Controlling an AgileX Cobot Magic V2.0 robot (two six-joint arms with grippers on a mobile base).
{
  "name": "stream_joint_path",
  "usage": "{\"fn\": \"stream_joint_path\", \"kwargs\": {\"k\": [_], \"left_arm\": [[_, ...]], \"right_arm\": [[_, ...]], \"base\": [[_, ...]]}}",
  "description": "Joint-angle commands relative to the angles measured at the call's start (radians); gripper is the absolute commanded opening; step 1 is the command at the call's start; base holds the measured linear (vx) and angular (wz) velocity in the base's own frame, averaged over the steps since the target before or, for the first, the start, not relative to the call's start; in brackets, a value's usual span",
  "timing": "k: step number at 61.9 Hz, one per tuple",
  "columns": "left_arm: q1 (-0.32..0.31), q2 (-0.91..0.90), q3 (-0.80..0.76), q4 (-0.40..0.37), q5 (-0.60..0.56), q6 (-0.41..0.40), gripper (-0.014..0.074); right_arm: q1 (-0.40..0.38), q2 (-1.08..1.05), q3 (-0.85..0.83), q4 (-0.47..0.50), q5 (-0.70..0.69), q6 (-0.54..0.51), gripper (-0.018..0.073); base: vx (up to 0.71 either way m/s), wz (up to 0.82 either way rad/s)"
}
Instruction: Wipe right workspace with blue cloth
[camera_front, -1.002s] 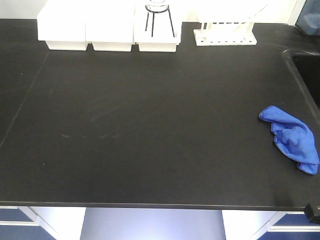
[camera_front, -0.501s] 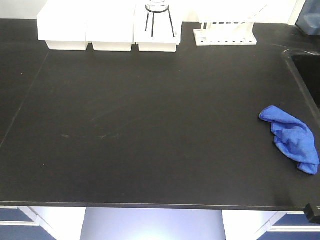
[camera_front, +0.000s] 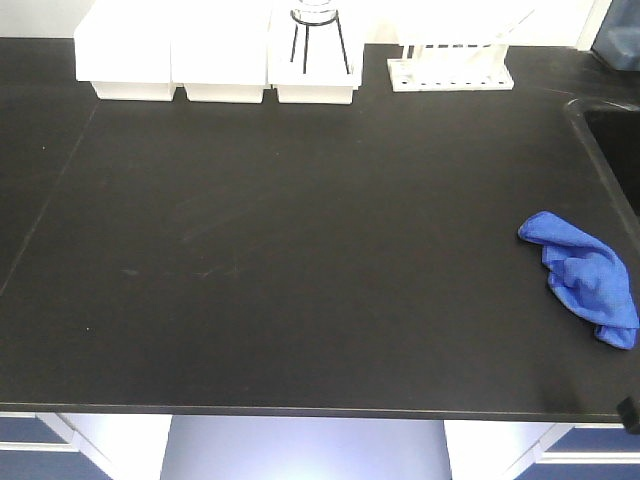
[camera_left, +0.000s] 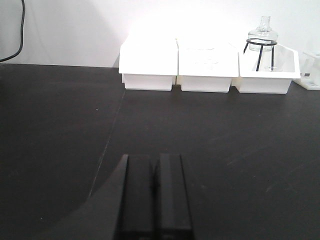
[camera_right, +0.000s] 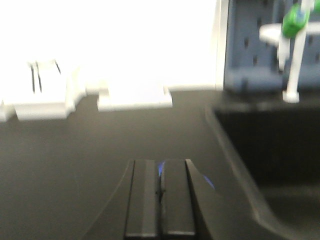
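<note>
A matte black laboratory worktop (camera_front: 300, 250) fills the front-facing view. The crumpled bright blue cloth (camera_front: 585, 280) lies on it close to the right edge, nearer the front right corner than the back, bunched into a long lump that slants towards that corner. Nothing touches it.

Along the back edge stands a row of three white rectangular plastic bins (camera_front: 220, 70), set side by side from the back left corner towards the middle. In the rightmost bin stands a clear glass flask in a black wire stand (camera_front: 318, 30). Just right of the bins, apart from them, is a white plastic tube rack (camera_front: 450, 65). At the back right corner a recessed black sink (camera_front: 612, 135) cuts into the worktop.

The left gripper (camera_left: 152, 161) shows in its own wrist view, low over the left part of the worktop and pointing at the bins. Its two black fingers are pressed together with only a thin seam between them, and they hold nothing.

The right gripper (camera_right: 160, 167) appears in a blurred wrist view, facing the back edge with the sink on its right. Its jaws also meet flat against each other, empty. Slivers of blue show just past the fingertips. Behind the sink a white tap with a green top (camera_right: 294, 47) rises before a blue-grey pegboard panel (camera_right: 250, 45).
</note>
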Motion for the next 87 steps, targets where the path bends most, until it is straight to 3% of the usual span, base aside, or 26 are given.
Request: {"fn": "stream_joint_path", "kwargs": {"k": [1,9,20,37,44,57,62,72,87], "left_arm": [[0.004,-0.015,0.031,0.001,-0.082,-0.008,-0.0006],[0.004,-0.015,0.031,0.001,-0.082,-0.008,-0.0006],[0.004,-0.015,0.031,0.001,-0.082,-0.008,-0.0006],[0.004,-0.015,0.031,0.001,-0.082,-0.008,-0.0006],[0.004,-0.015,0.031,0.001,-0.082,-0.008,-0.0006],[0.004,-0.015,0.031,0.001,-0.082,-0.008,-0.0006],[0.004,-0.015,0.031,0.001,-0.082,-0.008,-0.0006],[0.004,-0.015,0.031,0.001,-0.082,-0.008,-0.0006],[0.004,-0.015,0.031,0.001,-0.082,-0.008,-0.0006]], "right_arm": [[0.001,-0.011,0.015,-0.004,-0.202,0.002,-0.0008],[0.001,-0.011,-0.049,0.027,-0.235,0.012,-0.0006],[0.001,0.025,-0.246,0.051,-0.111,0.011,-0.0003],[0.001,0.418,-0.463,0.05,0.032,0.022,-0.0003],[0.001,0.608,-0.507,0.043,0.002,0.02,-0.0003],[-0.004,0.933,-0.531,-0.013,-0.205,-0.062,-0.0001],[-0.049,1.022,-0.531,-0.01,-0.197,-0.11,0.0003],[-0.177,1.162,-0.531,0.05,-0.223,-0.098,0.0029],[-0.179,1.267,-0.53,0.059,-0.145,-0.103,0.0144]], "base": [[0.0,0.0],[0.0,0.0],[0.0,0.0],[0.0,0.0],[0.0,0.0],[0.0,0.0],[0.0,0.0],[0.0,0.0],[0.0,0.0]]}}
